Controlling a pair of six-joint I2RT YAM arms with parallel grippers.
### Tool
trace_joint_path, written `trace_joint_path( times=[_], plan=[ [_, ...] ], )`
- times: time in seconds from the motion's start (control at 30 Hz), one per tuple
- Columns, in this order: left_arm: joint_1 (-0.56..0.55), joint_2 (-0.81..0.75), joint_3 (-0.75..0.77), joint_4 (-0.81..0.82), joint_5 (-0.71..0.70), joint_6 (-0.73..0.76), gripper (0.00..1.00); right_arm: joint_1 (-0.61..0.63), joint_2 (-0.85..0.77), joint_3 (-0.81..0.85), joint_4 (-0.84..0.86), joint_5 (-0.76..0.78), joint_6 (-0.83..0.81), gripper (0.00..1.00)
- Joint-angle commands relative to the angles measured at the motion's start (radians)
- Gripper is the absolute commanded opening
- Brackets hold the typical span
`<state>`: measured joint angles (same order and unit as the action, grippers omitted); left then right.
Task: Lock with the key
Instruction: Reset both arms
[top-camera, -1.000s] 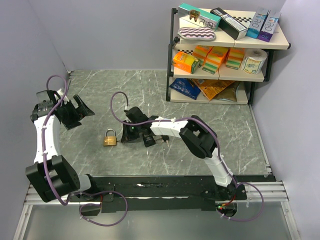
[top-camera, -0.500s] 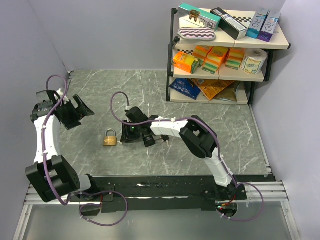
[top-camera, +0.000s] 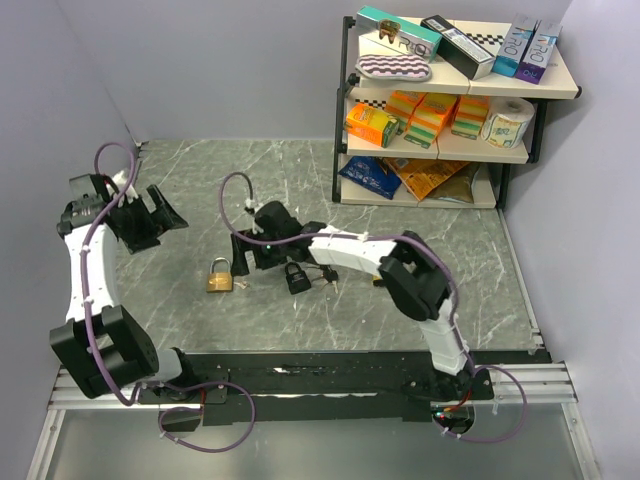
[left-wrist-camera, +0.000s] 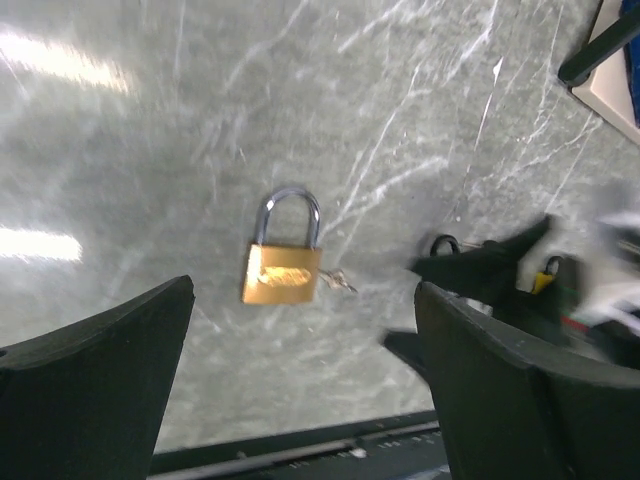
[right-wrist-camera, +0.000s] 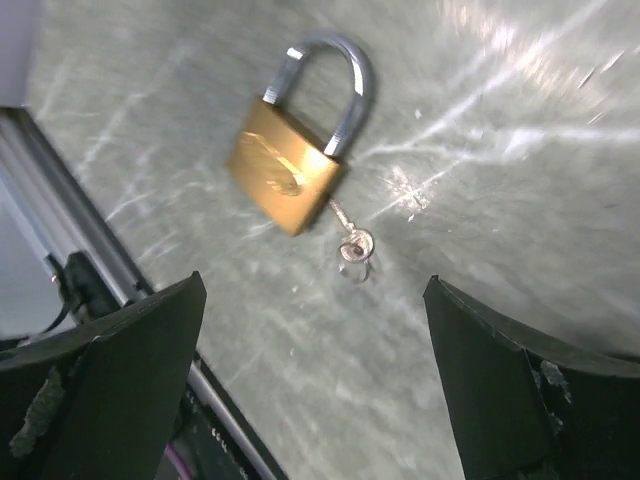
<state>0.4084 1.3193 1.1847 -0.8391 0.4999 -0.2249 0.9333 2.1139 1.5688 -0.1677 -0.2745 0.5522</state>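
A brass padlock (top-camera: 220, 276) lies flat on the grey marble table, its shackle pointing away from the arms. A small key (right-wrist-camera: 350, 243) with a ring is at the padlock's (right-wrist-camera: 285, 175) right side. My right gripper (top-camera: 247, 255) hovers just right of the padlock. Its jaws are open and empty (right-wrist-camera: 312, 290), with the key below and between them. My left gripper (top-camera: 157, 215) hangs open at the far left, well clear of the padlock (left-wrist-camera: 282, 272), which shows between its fingers (left-wrist-camera: 302, 290).
A small black padlock (top-camera: 297, 278) with keys beside it lies just right of my right gripper. A stocked shelf unit (top-camera: 450, 100) stands at the back right. The black base rail (top-camera: 300, 375) runs along the near edge.
My right gripper has opened, let go of the key and shifted slightly up and left, uncovering the black padlock. The left arm has shifted slightly.
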Motion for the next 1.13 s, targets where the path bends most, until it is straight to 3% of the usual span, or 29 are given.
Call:
trace_joint_path(
  times=[0.0,0.23,0.47,0.6,0.7,0.87,1.1],
  plan=[
    [0.004,0.004,0.099,-0.005,0.037,0.116,0.96,-0.04,-0.207,-0.022,-0.039,0.009,-0.174,0.99],
    [-0.135,-0.002,0.187,0.032,-0.16,0.196,0.96,-0.258,-0.523,-0.245,-0.113,-0.095,-0.225,0.99],
    [-0.388,-0.019,0.139,0.115,-0.329,0.211,0.96,-0.479,-0.808,-0.481,-0.194,-0.164,-0.311,0.99],
    [-0.56,0.004,0.098,0.159,-0.374,0.21,0.96,-0.582,-0.974,-0.576,-0.228,-0.138,-0.356,0.99],
    [-0.623,0.017,0.037,0.184,-0.38,0.246,0.96,-0.646,-1.061,-0.645,-0.233,-0.092,-0.397,0.99],
    [-0.654,0.009,-0.037,0.239,-0.368,0.276,0.96,-0.706,-1.167,-0.763,-0.187,-0.052,-0.437,0.99],
    [-0.66,-0.044,-0.054,0.259,-0.328,0.268,0.96,-0.719,-1.181,-0.779,-0.188,-0.088,-0.443,0.99]
  ],
)
